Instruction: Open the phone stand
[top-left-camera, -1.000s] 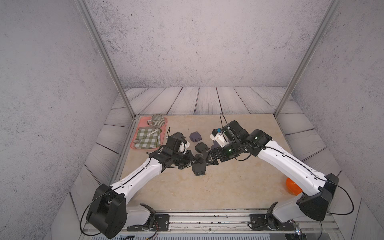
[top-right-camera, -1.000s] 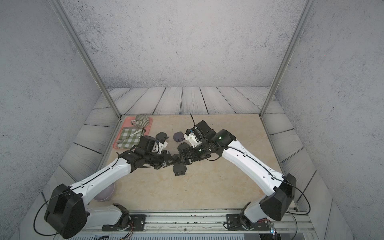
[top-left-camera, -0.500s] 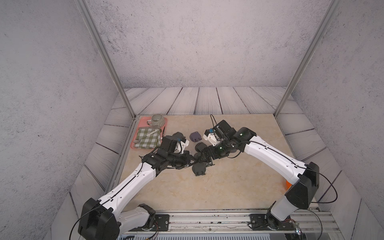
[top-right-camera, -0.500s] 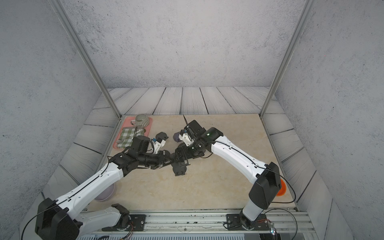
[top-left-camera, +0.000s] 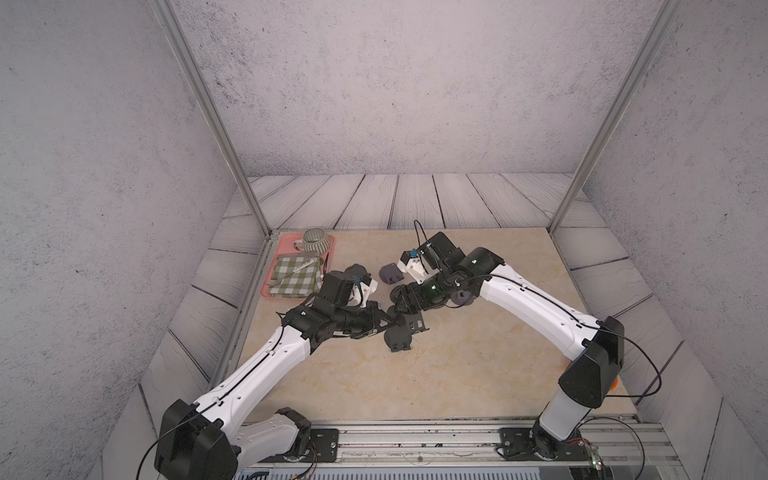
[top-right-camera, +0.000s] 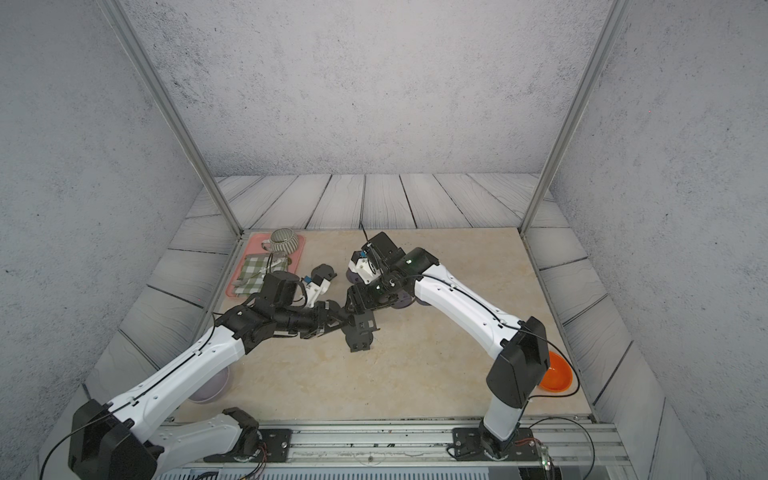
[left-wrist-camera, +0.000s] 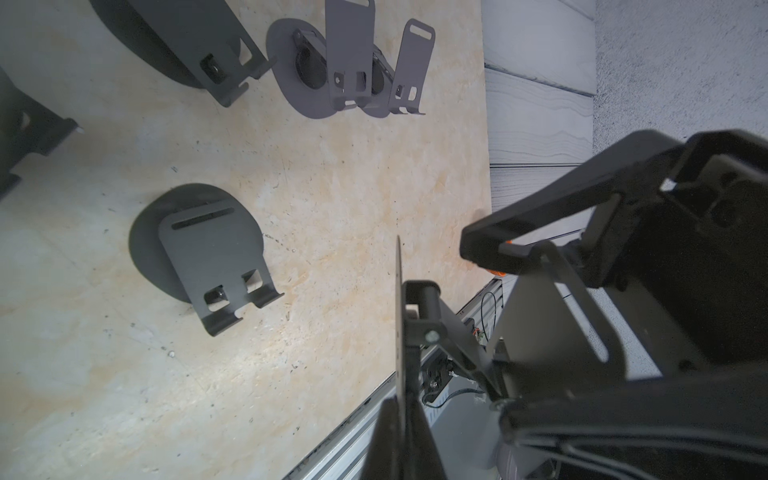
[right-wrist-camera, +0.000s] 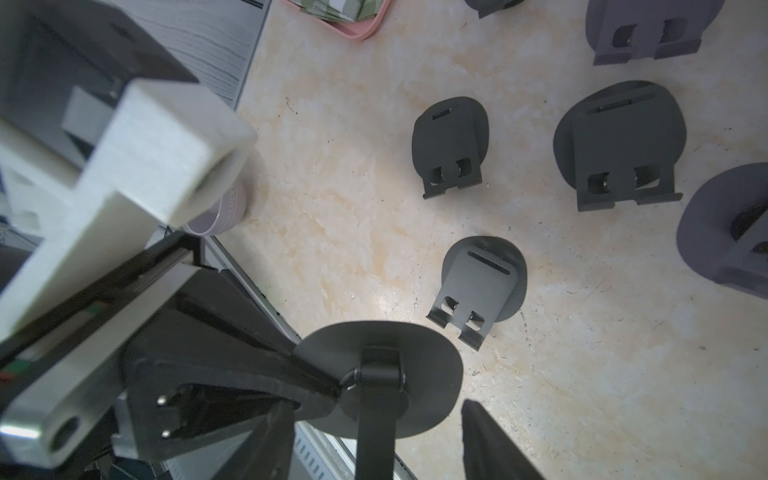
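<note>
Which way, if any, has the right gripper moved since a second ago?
Yes. In a top view the right gripper has shifted toward the pink tray; its wrist now sits closer to the purple phone stand, which has not moved.

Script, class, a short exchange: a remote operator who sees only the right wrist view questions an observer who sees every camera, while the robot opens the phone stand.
Operator: Of the phone stand I see just the round base and hinge. Where's its back plate?
Observer: It stands angled off the base, between the right fingers.
Operator: Anything near the right arm's base?
Observer: An orange bowl, partly hidden behind that arm.
</note>
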